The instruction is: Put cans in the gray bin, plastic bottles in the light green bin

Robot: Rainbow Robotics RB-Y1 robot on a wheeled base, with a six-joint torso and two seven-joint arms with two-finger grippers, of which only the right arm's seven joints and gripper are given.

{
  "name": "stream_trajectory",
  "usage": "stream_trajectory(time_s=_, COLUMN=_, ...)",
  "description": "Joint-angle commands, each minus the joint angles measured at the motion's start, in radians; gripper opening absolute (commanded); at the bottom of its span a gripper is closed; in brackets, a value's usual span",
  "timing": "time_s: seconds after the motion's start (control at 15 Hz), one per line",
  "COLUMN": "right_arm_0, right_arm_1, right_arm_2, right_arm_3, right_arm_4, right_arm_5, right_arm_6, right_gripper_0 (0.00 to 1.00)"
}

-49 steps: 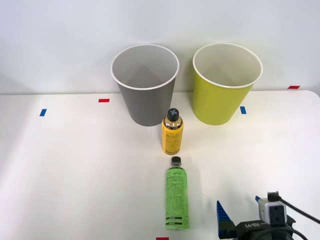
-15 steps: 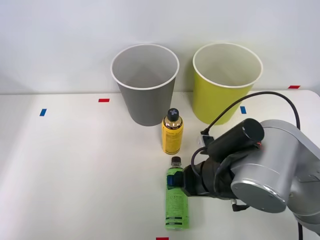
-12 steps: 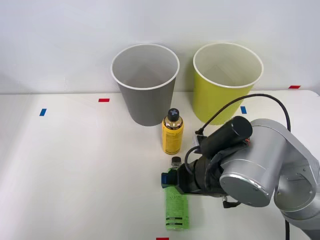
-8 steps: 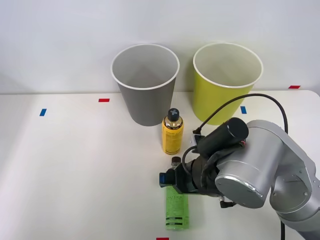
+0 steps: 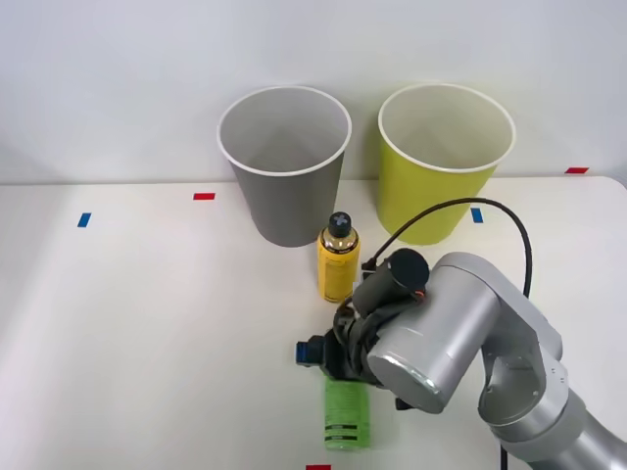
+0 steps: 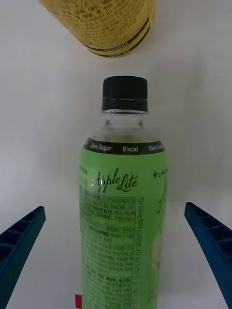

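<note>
Green drink fills the plastic bottle (image 6: 123,212), which lies flat on the white bench (image 5: 147,323), and the right gripper (image 6: 116,251) hangs right over it. Its jaws are spread wide and hold nothing. One blue finger sits on each side of the bottle, with white bench showing in both gaps. The black cap (image 6: 124,93) points away from the jaws, toward the yellow bottle (image 5: 337,260).

I think the step now is to grab the bottle. To do it well, the jaws should come straight down and squeeze the fat middle part with the label, not the thin neck. The bottle is round, so it may roll if one finger touches first. Both fingers should close on it at once and evenly.

Beyond the cap, the yellow bottle stands close by, just past the green bottle's top. In the wrist view its bottom edge is near the cap but not touching. The arm should lift up and not push forward, or the yellow bottle may tip over.

Farther past the yellow bottle stand the gray bin (image 5: 284,166) and the light green bin (image 5: 443,166), side by side with a gap between them. The green one is where this bottle should go. To the outer side of the jaws the bench is bare, so there is lots of room there.
</note>
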Motion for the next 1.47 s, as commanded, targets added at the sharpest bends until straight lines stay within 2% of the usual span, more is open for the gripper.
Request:
stream_trajectory(time_s=0.07, right_arm_0=0.001, right_arm_1=0.036, right_arm_2=0.001, right_arm_3=0.04, right_arm_4=0.05, right_arm_5=0.006, right_arm_6=0.018, right_gripper_0=1.0)
stream_trajectory(time_s=0.27, right_arm_0=0.001, right_arm_1=0.085, right_arm_2=-0.001, right_arm_3=0.045, right_arm_4=0.107, right_arm_5=0.109, right_arm_6=0.043, right_gripper_0=1.0)
stream_trajectory(time_s=0.4, right_arm_0=0.001, right_arm_1=0.116, right_arm_2=-0.004, right_arm_3=0.071, right_arm_4=0.127, right_arm_5=0.112, right_arm_6=0.051, right_gripper_0=1.0)
stream_trajectory(time_s=0.6, right_arm_0=0.001, right_arm_1=0.182, right_arm_2=-0.008, right_arm_3=0.151, right_arm_4=0.228, right_arm_5=0.107, right_arm_6=0.078, right_gripper_0=1.0)
stream_trajectory(time_s=0.73, right_arm_0=0.001, right_arm_1=0.207, right_arm_2=-0.027, right_arm_3=0.177, right_arm_4=0.24, right_arm_5=0.101, right_arm_6=0.094, right_gripper_0=1.0)
stream_trajectory(time_s=1.0, right_arm_0=0.018, right_arm_1=0.207, right_arm_2=-0.028, right_arm_3=0.184, right_arm_4=0.248, right_arm_5=0.087, right_arm_6=0.107, right_gripper_0=1.0)
stream_trajectory(time_s=1.2, right_arm_0=0.018, right_arm_1=0.211, right_arm_2=-0.027, right_arm_3=0.266, right_arm_4=0.277, right_arm_5=0.0, right_arm_6=0.115, right_gripper_0=1.0)
stream_trajectory(time_s=1.4, right_arm_0=0.02, right_arm_1=0.219, right_arm_2=-0.027, right_arm_3=0.269, right_arm_4=0.293, right_arm_5=-0.003, right_arm_6=0.121, right_gripper_0=1.0)
stream_trajectory(time_s=1.47, right_arm_0=0.02, right_arm_1=0.219, right_arm_2=-0.027, right_arm_3=0.269, right_arm_4=0.293, right_arm_5=-0.003, right_arm_6=0.123, right_gripper_0=0.78)
